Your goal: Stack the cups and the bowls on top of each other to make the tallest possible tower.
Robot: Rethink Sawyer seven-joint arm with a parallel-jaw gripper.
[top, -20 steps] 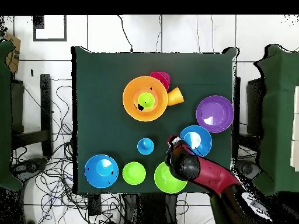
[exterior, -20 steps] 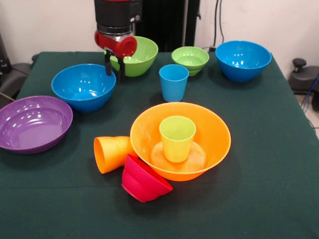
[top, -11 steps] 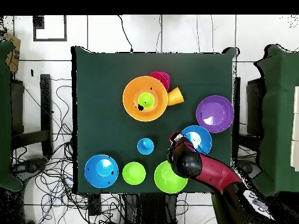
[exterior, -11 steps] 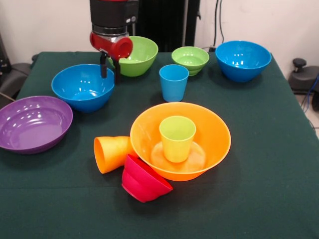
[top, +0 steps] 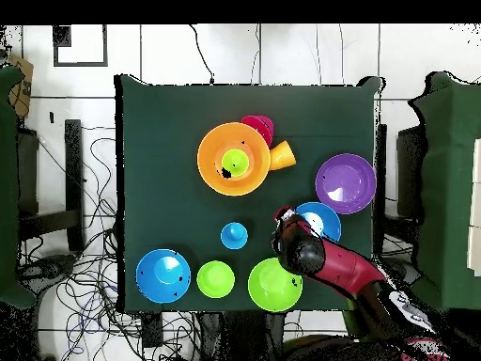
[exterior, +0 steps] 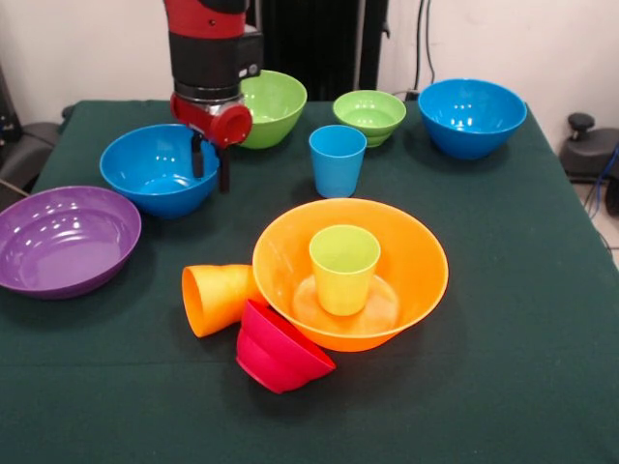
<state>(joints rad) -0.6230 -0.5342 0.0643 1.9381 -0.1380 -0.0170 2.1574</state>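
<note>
Hovering at the near rim of a blue bowl (exterior: 160,169), the claw (exterior: 209,166) hangs wide open and empty — best pinching that rim squarely before lifting toward the orange bowl (exterior: 406,280) mid-bench, where a lime cup (exterior: 343,268) stands upright.

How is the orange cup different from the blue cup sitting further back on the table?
The glossy orange plastic cup lies tipped on its side; the glossy blue plastic cup stands upright. The orange one touches the big orange bowl and sits right beside the small red bowl; the blue one stands alone on the cloth. Both are small tapered tumblers.
</note>
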